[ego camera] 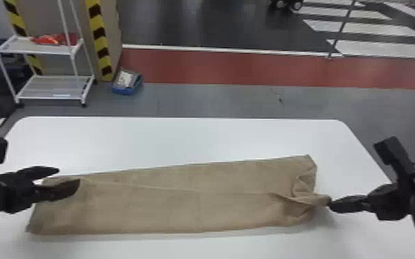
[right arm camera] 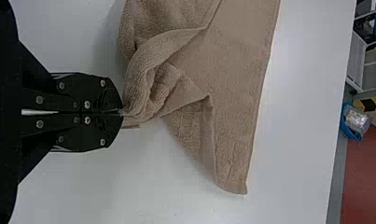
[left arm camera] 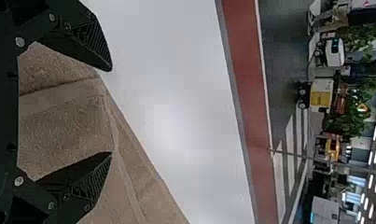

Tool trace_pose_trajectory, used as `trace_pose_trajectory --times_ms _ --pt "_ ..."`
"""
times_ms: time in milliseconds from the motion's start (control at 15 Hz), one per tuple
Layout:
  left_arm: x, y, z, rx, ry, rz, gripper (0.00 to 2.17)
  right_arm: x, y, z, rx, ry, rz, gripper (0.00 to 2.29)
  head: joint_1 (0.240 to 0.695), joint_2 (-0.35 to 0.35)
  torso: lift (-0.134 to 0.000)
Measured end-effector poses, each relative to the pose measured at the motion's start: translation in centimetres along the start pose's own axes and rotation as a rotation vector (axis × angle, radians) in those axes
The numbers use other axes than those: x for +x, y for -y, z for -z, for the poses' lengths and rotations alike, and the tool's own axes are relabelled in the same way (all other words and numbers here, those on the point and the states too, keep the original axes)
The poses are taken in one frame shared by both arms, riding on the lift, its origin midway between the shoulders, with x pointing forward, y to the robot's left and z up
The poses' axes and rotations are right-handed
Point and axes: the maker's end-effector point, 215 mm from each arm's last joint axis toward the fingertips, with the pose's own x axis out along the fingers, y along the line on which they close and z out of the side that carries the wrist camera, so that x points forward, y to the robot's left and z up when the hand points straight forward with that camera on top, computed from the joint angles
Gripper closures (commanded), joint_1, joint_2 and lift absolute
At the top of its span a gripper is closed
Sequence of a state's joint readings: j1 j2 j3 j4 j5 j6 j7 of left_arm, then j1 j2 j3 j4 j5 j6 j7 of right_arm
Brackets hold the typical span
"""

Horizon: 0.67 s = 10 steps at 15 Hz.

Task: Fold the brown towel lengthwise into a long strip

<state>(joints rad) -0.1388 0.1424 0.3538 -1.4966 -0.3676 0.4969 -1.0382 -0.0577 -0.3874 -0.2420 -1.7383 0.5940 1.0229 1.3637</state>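
The brown towel (ego camera: pixel 182 203) lies across the white table as a long folded strip, bunched and creased at its right end. At its left end my left gripper (ego camera: pixel 69 180) stands open over the cloth. In the left wrist view the left gripper (left arm camera: pixel 112 112) has its fingers spread above the towel (left arm camera: pixel 69 126). My right gripper (ego camera: pixel 331 203) is beside the towel's right end, holding a pulled-out corner. In the right wrist view the right gripper (right arm camera: pixel 122 113) is shut on that corner, and the towel (right arm camera: pixel 237 84) folds over itself near it.
The white table (ego camera: pixel 182 137) has its far edge beyond the towel. On the floor past it stand a white shelf rack (ego camera: pixel 53 86) at the left and a blue bin (ego camera: pixel 126 82).
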Motion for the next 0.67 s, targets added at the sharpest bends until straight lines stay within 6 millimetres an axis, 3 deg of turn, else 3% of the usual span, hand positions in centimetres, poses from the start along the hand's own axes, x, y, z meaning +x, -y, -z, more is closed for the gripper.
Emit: trace_pose_trajectory --times_ms 200,667 --pt "-0.2 -1.4 0.8 0.040 -0.059 -0.025 0.36 0.2 -0.2 0.0 -0.005 -0.003 -0.005 2.04 0.695 -0.066 -0.115" --pt "0.9 0.1 0.4 0.076 -0.056 0.008 0.46 0.1 0.0 0.0 -0.004 -0.005 -0.002 2.04 0.695 -0.086 -0.115"
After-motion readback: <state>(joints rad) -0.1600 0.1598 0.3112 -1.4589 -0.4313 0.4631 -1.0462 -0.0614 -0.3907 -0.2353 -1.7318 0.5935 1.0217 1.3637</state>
